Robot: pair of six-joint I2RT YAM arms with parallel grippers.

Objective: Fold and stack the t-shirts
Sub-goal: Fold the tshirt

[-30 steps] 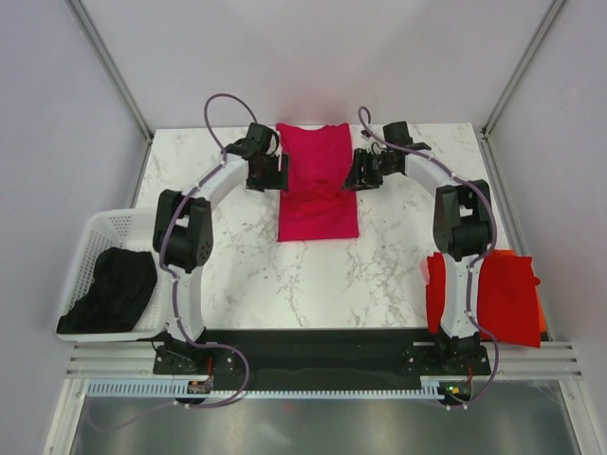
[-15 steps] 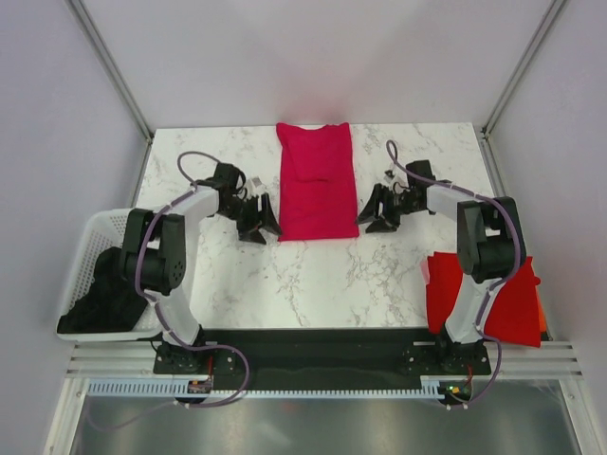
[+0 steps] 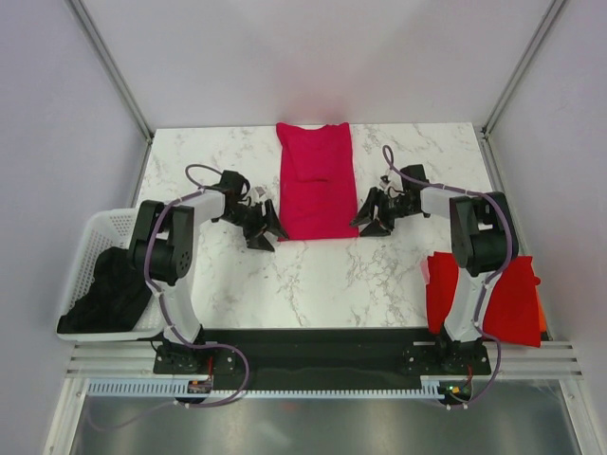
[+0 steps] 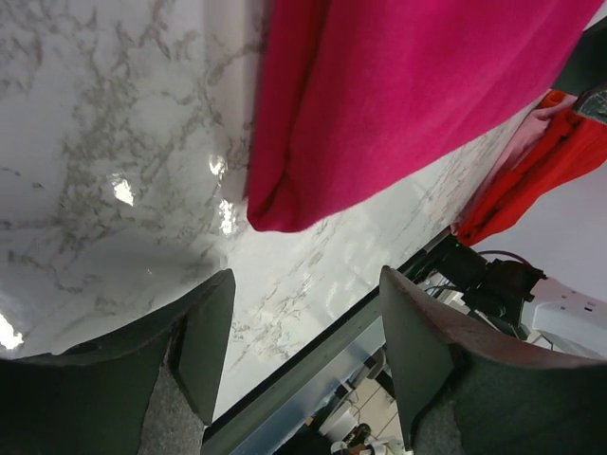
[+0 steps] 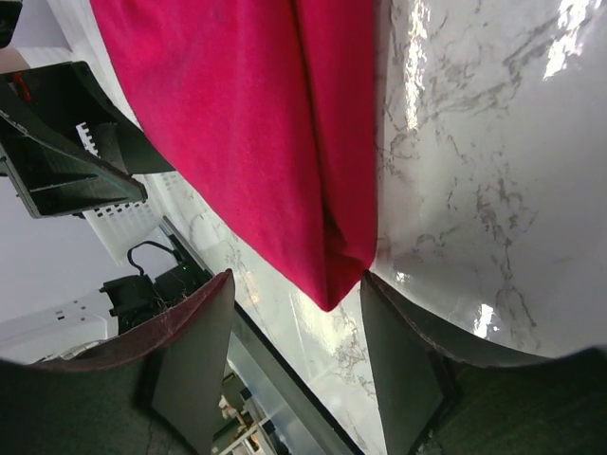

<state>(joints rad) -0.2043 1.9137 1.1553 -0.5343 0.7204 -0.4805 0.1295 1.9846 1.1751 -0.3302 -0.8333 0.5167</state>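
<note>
A crimson-pink t-shirt point(image 3: 316, 180), folded into a long strip, lies at the back middle of the marble table point(image 3: 313, 275). My left gripper point(image 3: 267, 230) is open beside its near left corner, which shows just ahead of the fingers in the left wrist view point(image 4: 285, 204). My right gripper point(image 3: 368, 221) is open beside its near right corner, which shows in the right wrist view point(image 5: 332, 275) close to one finger. Neither holds cloth. Red and orange t-shirts point(image 3: 498, 296) lie piled at the table's right front edge.
A white basket point(image 3: 95, 246) holding dark cloth point(image 3: 114, 289) stands at the left edge of the table. The enclosure's walls and metal posts ring the table. The black rail with the arm bases runs along the near edge.
Both grippers left the shirt's upper sides and came down to the near corners of the strip. The shirt now lies flatter than a second ago.
</note>
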